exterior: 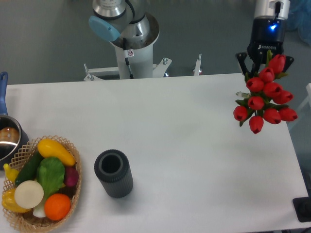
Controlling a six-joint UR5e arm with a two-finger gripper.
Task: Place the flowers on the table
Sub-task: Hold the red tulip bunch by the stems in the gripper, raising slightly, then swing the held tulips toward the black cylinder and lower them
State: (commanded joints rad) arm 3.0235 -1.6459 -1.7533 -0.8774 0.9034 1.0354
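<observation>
At far right edge, hand (265, 60) clamps the flowers (265, 99); buds hang toward camera above the surface (184, 131).

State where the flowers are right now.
The flowers are at the camera view's far right, over the table's right edge, just below the gripper and far from the dark cylinder.

Red flowers (265, 99) (green leaves), white table (194, 145), dark grey cylinder (113, 173), tan wicker basket (73, 191)
</observation>
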